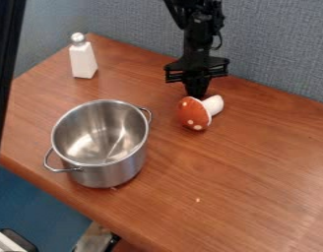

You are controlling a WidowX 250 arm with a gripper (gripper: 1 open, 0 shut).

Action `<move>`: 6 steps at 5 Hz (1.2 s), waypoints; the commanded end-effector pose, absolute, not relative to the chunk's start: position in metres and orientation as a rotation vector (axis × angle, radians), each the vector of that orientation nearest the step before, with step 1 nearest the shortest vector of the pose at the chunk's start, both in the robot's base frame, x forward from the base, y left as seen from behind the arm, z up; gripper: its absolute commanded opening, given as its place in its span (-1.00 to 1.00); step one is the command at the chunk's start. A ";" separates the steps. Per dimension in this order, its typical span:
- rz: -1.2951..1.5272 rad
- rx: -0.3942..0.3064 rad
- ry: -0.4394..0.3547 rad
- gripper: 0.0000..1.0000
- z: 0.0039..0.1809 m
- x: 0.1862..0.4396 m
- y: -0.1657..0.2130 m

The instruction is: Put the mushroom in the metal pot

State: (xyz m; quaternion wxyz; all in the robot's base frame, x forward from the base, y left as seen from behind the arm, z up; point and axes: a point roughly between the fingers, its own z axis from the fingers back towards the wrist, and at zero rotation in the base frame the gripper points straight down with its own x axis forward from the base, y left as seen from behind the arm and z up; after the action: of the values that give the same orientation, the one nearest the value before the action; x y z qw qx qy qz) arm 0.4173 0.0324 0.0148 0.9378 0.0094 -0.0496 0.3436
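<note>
Mushroom (196, 110): lying on the counter (256, 187), just right of the pot (101, 144); not yet lifted. Pot: seen empty. Gripper (197, 77): poised directly above the mushroom, jaws closed, nothing held. Pickup and transfer remain.

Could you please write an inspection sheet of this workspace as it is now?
Surface: brown wooden table, no spills seen.
Job's things: mushroom lies on its side on the table, outside the metal pot; the pot stands upright and looks empty.
Clutter: white bottle upright near the far left corner.
Grippers: gripper points down just above the mushroom; jaws hold nothing.
Cables: a black cable loops out beside the robot's arm.
Surroundings: grey-blue wall behind the table.
</note>
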 end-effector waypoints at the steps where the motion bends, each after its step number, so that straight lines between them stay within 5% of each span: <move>1: 0.670 -0.026 -0.195 -1.00 0.062 0.431 0.031; 2: 0.602 0.001 -0.196 1.00 0.067 0.435 0.031; 3: 0.537 0.007 -0.220 -1.00 0.089 0.437 0.032; 4: 0.577 -0.025 -0.260 1.00 0.113 0.427 0.024; 5: 0.641 -0.075 -0.310 -1.00 0.150 0.408 0.022; 6: 0.687 -0.093 -0.339 1.00 0.170 0.389 0.019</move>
State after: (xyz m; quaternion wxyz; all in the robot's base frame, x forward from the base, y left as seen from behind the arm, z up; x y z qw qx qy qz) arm 0.3912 0.0198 0.1440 0.9314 -0.0337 -0.1337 0.3368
